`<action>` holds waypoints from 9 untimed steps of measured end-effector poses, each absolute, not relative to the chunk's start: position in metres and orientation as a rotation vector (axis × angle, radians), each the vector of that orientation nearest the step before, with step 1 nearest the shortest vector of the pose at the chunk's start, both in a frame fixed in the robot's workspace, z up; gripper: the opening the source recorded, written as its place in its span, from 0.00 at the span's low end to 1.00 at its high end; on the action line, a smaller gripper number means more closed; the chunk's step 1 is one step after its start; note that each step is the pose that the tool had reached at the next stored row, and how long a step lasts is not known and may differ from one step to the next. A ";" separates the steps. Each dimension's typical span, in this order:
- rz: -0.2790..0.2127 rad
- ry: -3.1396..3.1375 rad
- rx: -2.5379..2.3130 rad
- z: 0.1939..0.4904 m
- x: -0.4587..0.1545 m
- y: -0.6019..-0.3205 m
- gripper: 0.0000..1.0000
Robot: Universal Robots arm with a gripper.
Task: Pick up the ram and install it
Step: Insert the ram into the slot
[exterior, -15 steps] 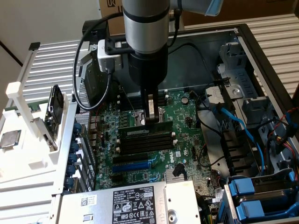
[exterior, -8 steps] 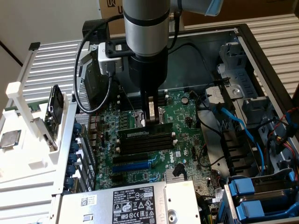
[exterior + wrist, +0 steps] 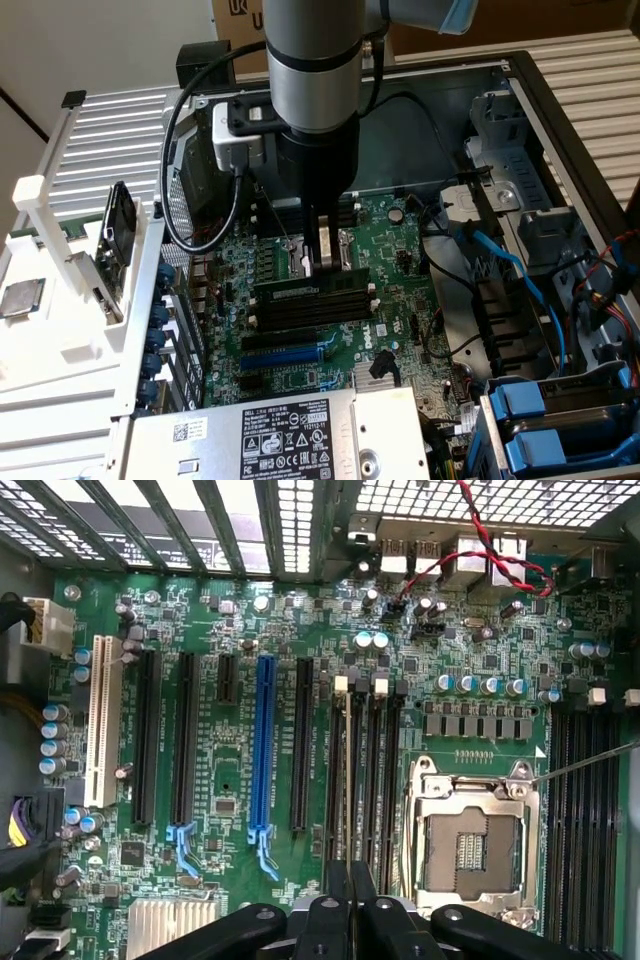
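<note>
One step reads as done: the ram [image 3: 300, 285] is picked up and clenched mid-length in the tool [image 3: 322, 262]. Exterior view: the stick stands on edge at the outermost of the memory slots [image 3: 310, 312]. Its long axis is parallel to them, running from the exterior view's left to its right, contact edge down. Full seating not confirmed; release not yet made. Wrist view: tool [image 3: 348, 905] pinches the ram [image 3: 348, 780], which is seen edge-on as a thin line running lengthwise along the memory slots [image 3: 388, 770].
</note>
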State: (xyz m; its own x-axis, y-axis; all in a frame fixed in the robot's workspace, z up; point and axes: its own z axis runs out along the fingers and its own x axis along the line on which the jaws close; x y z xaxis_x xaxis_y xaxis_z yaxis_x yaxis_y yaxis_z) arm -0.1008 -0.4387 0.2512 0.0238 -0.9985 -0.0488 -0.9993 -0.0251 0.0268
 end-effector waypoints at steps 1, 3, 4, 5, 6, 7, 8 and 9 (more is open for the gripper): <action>0.084 2.183 -2.237 0.251 -0.101 -0.439 0.12; 0.085 2.183 -2.236 0.251 -0.101 -0.439 0.12; 0.085 2.183 -2.237 0.251 -0.101 -0.439 0.12; 0.085 2.183 -2.237 0.251 -0.101 -0.439 0.12; 0.085 2.183 -2.236 0.250 -0.101 -0.439 0.12; 0.085 2.183 -2.236 0.250 -0.101 -0.439 0.12; 0.085 2.183 -2.236 0.250 -0.101 -0.439 0.12; 0.085 2.183 -2.237 0.250 -0.101 -0.439 0.12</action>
